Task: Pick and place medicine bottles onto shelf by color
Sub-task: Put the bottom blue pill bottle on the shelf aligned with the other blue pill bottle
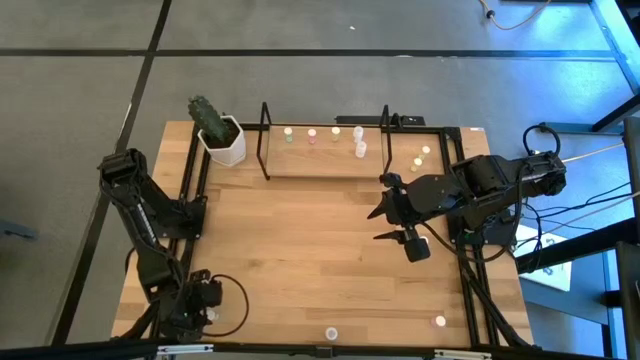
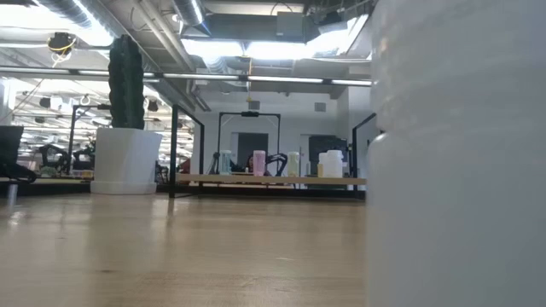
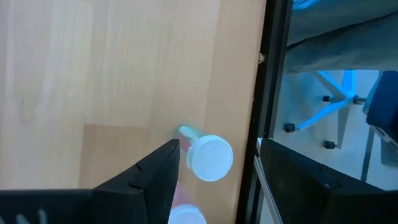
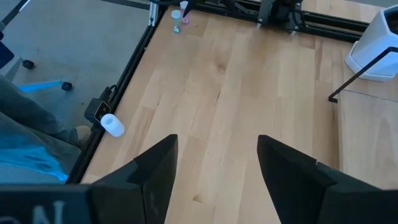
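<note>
From the high view I see the shelf [image 1: 325, 150] at the far edge of the table [image 1: 300, 250], just beside the white cactus pot [image 1: 225, 142]. Several medicine bottles stand on its wooden floor: one with a pale green top [image 1: 289, 132], a pink one [image 1: 311, 134], a yellowish one [image 1: 336, 131] and two white ones [image 1: 359, 146] close together. Two more bottles [image 1: 421, 156] sit outside the shelf's right end. Near the front edge are a white bottle [image 1: 331, 334] and a pink-topped one [image 1: 439, 321]. My right gripper [image 1: 379, 224] hovers over the table's right half with its fingers spread wide and nothing between them. My left gripper [image 1: 200, 300] is tucked low at the front left corner; from here I cannot tell how its fingers stand.

In the low view the shelf [image 2: 273, 179] shows across the table with bottles in a row on it, the pot [image 2: 126, 160] off to its side. A big white blurred shape [image 2: 461, 153] fills the near side of the picture.

In the left wrist view my fingers [image 3: 149, 180] are parted and hold nothing; a white-capped bottle [image 3: 210, 157] lies between them near the table's black rail [image 3: 273, 74].

In the right wrist view the fingers [image 4: 155, 174] are wide apart and empty above bare wood. A white bottle [image 4: 112, 125] stands by the rail, and two small bottles [image 4: 181, 17] stand far off.
</note>
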### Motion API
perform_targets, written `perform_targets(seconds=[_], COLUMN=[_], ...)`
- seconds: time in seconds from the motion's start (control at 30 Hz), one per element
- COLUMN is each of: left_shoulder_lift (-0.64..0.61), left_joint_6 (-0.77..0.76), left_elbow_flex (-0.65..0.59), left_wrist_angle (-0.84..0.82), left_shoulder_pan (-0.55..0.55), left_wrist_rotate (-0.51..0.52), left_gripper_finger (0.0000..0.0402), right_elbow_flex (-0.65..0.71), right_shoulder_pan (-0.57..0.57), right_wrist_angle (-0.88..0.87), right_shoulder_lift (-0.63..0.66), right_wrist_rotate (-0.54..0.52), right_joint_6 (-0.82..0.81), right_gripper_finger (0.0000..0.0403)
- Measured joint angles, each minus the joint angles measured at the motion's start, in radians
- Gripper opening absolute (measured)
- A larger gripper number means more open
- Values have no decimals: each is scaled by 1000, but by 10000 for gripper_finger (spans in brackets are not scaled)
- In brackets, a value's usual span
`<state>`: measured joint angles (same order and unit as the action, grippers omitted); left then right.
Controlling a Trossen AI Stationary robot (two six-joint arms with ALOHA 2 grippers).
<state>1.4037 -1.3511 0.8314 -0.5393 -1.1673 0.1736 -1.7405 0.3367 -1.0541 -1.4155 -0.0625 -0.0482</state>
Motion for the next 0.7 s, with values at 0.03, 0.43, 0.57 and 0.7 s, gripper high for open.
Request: perform_targets(seconds=[0.03, 0.43, 0.57, 0.7], left_shoulder_lift=[3, 91, 108, 117], left_joint_6=[-1, -15, -19, -29], left_elbow_flex=[0, 0, 0, 0], left_wrist_angle=[3, 24, 24, 24], left_shoulder_pan=[-1, -12, -12, -12], left_wrist_rotate=[5, 16, 17, 26], left_gripper_finger=[218, 218, 218, 218], right_elbow_flex=[0, 0, 0, 0], right_shoulder_pan=[0, 0, 0, 0], right_wrist_angle=[0, 14, 24, 27], right_shoulder_lift=[0, 0, 0, 0], right_wrist_rotate=[0, 0, -5, -41], right_joint_6=[0, -2, -1, -2], right_gripper_finger=[223, 223, 223, 223])
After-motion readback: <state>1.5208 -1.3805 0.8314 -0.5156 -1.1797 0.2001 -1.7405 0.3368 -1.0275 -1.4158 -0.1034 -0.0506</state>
